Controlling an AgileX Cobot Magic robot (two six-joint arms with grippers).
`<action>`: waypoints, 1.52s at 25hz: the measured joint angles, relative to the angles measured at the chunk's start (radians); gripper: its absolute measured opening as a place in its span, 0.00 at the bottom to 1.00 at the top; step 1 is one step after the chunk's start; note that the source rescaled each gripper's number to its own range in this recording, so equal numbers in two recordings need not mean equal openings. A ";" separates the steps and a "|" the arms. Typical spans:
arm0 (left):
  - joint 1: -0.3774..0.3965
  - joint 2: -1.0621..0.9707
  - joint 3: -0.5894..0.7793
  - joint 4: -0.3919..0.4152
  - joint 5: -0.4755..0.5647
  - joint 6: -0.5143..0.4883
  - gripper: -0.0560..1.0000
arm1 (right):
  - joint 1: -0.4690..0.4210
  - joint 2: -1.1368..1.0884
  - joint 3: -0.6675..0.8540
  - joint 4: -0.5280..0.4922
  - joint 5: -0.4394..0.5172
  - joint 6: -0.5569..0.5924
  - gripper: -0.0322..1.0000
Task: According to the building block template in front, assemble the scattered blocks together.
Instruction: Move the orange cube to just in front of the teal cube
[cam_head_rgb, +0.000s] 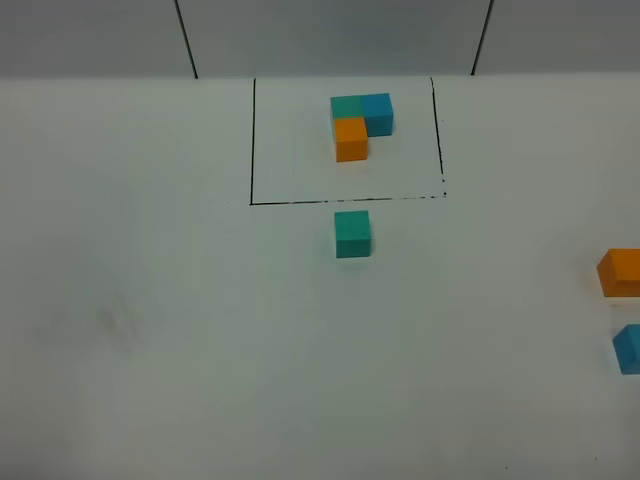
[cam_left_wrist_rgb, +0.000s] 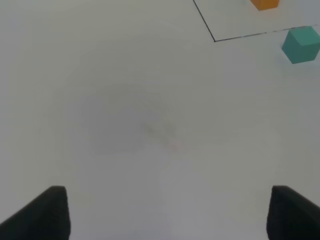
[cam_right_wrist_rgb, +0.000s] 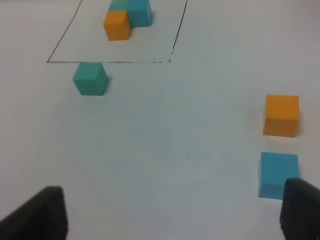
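The template is an L of teal, blue and orange cubes inside a thin black outline at the back of the table; it also shows in the right wrist view. A loose teal cube sits just in front of the outline. A loose orange cube and a loose blue cube lie apart at the far right edge. My left gripper is open and empty over bare table. My right gripper is open and empty, one finger near the blue cube.
The white table ends at a grey wall at the back. The black outline's front line runs just behind the teal cube.
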 joint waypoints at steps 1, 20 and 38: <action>0.000 0.000 0.000 0.000 0.000 0.000 0.78 | 0.000 0.000 0.000 0.000 0.000 0.000 0.74; 0.000 0.000 0.000 0.000 0.000 0.001 0.78 | 0.000 0.000 0.000 -0.002 0.000 0.008 0.74; 0.000 0.000 0.000 0.000 0.001 0.001 0.78 | 0.000 0.465 -0.060 -0.077 -0.080 0.235 0.74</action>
